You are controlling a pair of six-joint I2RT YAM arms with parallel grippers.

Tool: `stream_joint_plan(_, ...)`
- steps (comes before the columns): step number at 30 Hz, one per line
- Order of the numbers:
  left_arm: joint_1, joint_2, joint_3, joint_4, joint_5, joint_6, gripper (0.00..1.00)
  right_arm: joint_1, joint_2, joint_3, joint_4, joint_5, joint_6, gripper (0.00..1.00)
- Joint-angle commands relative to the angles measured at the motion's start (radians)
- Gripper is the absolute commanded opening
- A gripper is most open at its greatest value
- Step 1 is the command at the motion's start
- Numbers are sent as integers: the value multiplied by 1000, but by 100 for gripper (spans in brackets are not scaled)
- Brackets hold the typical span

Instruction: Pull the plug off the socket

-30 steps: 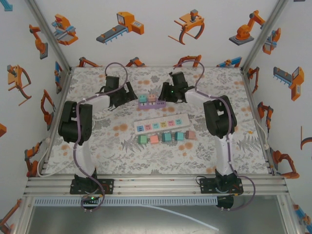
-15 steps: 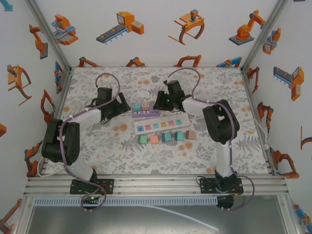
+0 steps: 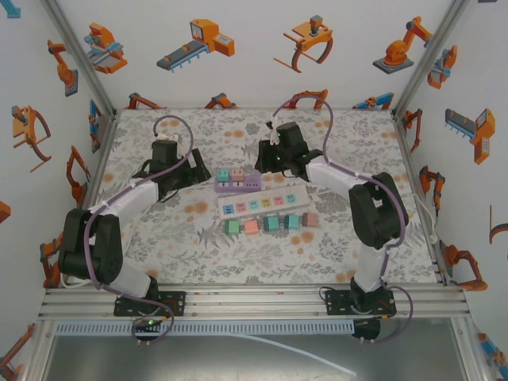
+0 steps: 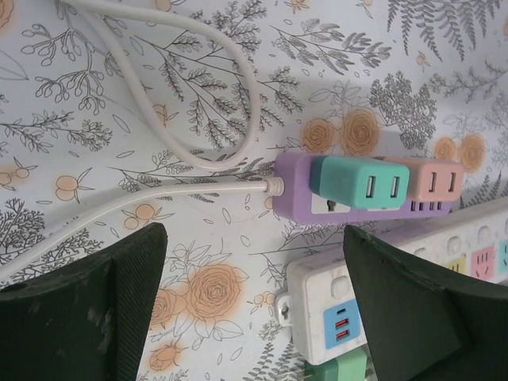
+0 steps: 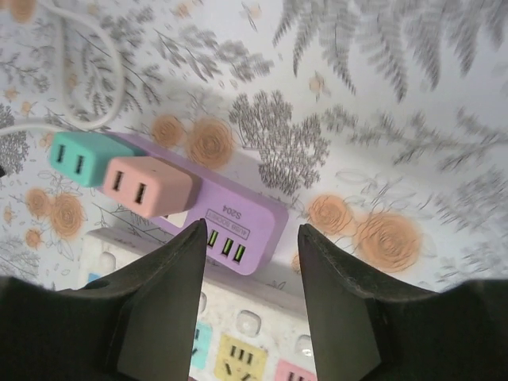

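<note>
A purple socket strip (image 3: 252, 183) lies on the floral table just behind a white strip, with a teal plug (image 3: 224, 175) and a pink plug (image 3: 237, 174) standing in it. My left gripper (image 3: 193, 169) hovers open to its left. In the left wrist view the purple socket (image 4: 292, 194), teal plug (image 4: 361, 181) and pink plug (image 4: 438, 178) lie beyond the left gripper (image 4: 254, 238), untouched. My right gripper (image 3: 267, 161) is open at the strip's right end. In the right wrist view the right gripper (image 5: 254, 230) straddles the bare end of the purple socket (image 5: 258, 208), beside the pink plug (image 5: 147, 186) and teal plug (image 5: 78, 156).
A white power strip (image 3: 262, 201) with coloured outlets lies close in front of the purple one, also seen as the white strip (image 4: 313, 298). Several loose adapter blocks (image 3: 270, 224) sit in a row in front of it. A white cable (image 4: 159, 198) loops off the purple strip's left end.
The purple socket with its plugs slid toward the white strip, then stayed put. Both arms' elbows swung outward and the right gripper drew back slightly.
</note>
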Motion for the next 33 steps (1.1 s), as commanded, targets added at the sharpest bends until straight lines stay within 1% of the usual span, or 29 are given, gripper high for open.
stream_joint_plan(1,7,-3,-12,5,78,97,84,3,-49,-8,68,-72,-305,48)
stream_joint_plan(4,7,33,4,13,130,116,85,9,-56,-10,75,-204,-521,48)
stream_joint_plan(7,6,57,1,46,142,110,85,23,-56,-10,48,-339,-766,48)
stream_joint_plan(8,6,62,-1,59,146,110,85,32,-55,-14,34,-371,-856,48)
stream_joint_plan(10,6,70,-5,78,149,114,85,51,-49,-21,11,-395,-1013,50)
stream_joint_plan(11,6,78,-6,83,151,118,85,60,-40,-20,9,-394,-1058,53)
stream_joint_plan(13,6,92,-2,85,150,120,85,69,-11,2,10,-376,-1071,57)
stream_joint_plan(17,7,120,3,85,135,113,85,79,59,100,-81,-404,-1095,57)
stream_joint_plan(24,4,156,0,115,143,93,85,108,153,189,-126,-384,-1123,57)
stream_joint_plan(29,1,172,0,112,138,83,85,110,202,243,-168,-382,-1123,56)
stream_joint_plan(33,-8,192,18,79,102,91,84,110,230,280,-204,-382,-1122,53)
